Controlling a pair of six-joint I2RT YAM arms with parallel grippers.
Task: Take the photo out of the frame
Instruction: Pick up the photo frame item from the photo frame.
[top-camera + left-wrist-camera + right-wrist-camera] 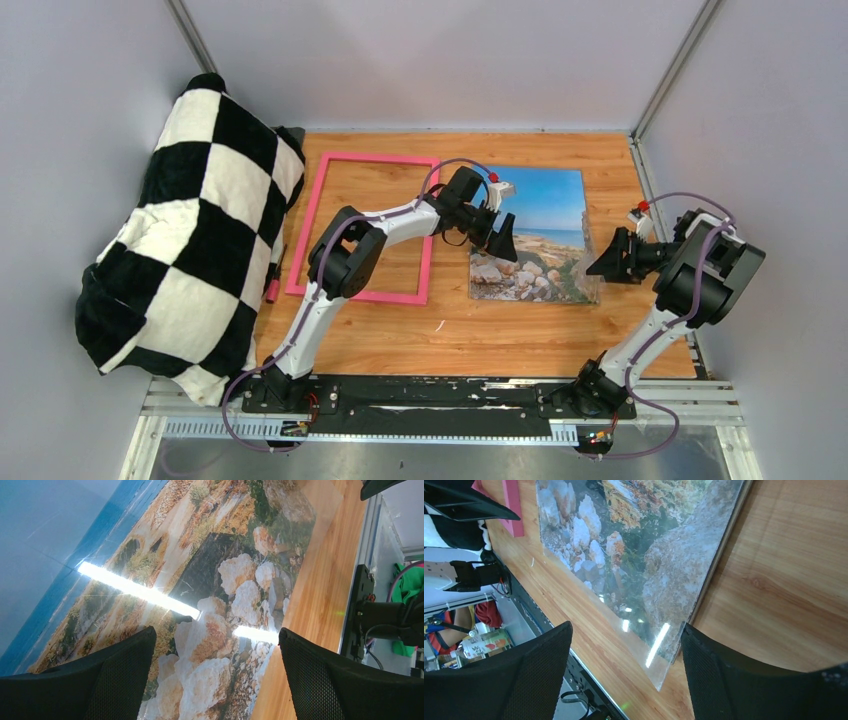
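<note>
The frame (pixel 380 157), a narrow pink rectangle, lies flat on the wooden table left of centre with bare wood showing through it. The photo (pixel 540 225) of sky, sea and pale stones lies flat to its right, outside the frame. A clear glossy sheet (pixel 657 672) lies skewed over it, one corner jutting past the near right edge. My left gripper (pixel 500 240) hovers over the photo's left part, open, with only the rocky print (pixel 200 570) under its fingers. My right gripper (pixel 612 258) is at the photo's right edge, open, its fingers astride the clear corner and the print (pixel 634 535).
A big black-and-white checkered blanket (pixel 190 230) fills the left side, right beside the frame's left edge. Grey walls close the table at the back and on both sides. A metal rail (pixel 440 400) carrying both arm bases runs along the near edge. The frame's pink corner (pixel 513 505) shows in the right wrist view.
</note>
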